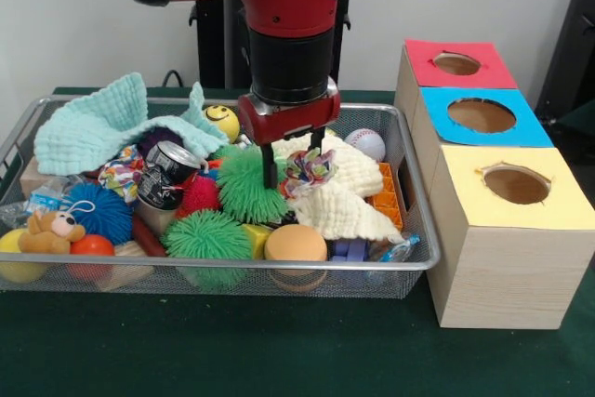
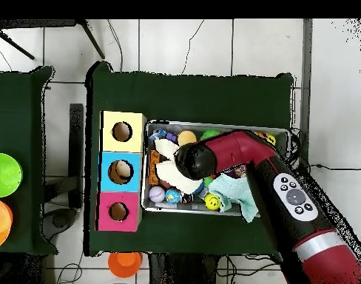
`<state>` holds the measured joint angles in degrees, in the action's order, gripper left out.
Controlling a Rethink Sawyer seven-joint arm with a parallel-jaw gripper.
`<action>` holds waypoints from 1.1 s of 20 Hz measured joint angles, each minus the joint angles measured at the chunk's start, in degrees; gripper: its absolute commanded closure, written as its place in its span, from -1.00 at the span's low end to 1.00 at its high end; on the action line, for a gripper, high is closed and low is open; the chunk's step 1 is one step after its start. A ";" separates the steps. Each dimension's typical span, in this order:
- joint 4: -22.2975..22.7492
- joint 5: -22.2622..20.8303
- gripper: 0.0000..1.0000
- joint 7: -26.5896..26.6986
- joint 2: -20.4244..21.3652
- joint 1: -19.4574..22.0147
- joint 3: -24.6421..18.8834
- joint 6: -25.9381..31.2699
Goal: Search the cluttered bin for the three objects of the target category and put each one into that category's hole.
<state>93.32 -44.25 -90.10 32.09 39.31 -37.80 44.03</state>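
The silver wire-mesh bin is full of toys; it also shows in the overhead view. My gripper is low in the bin's middle, over a cream cloth. Its fingers stand apart, astride a small printed fabric bundle that lies on the cloth. A second printed bundle lies at the left, under the mint cloth's edge. I see no third one. The yellow-surround hole is in the nearest wood-grain box, right of the bin; it also shows overhead. Overhead, the arm's wrist hides my gripper.
Green spiky balls crowd around the gripper, and a blue one lies at the bin's left. A mint cloth, a dark can, a baseball, an orange ball and a teddy bear also lie in the bin. Blue-surround and red-surround holes lie behind the yellow one.
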 measured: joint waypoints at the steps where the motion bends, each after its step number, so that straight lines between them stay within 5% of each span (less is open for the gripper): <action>1: 0.02 0.08 -1.00 0.00 0.01 0.29 -0.07 -0.07; 10: 0.00 0.28 -1.00 0.00 0.13 4.36 -0.45 -3.97; 22: 0.01 0.29 -1.00 0.00 -0.10 4.56 -1.97 -7.88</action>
<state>93.33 -43.96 -90.10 31.99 43.88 -39.77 36.15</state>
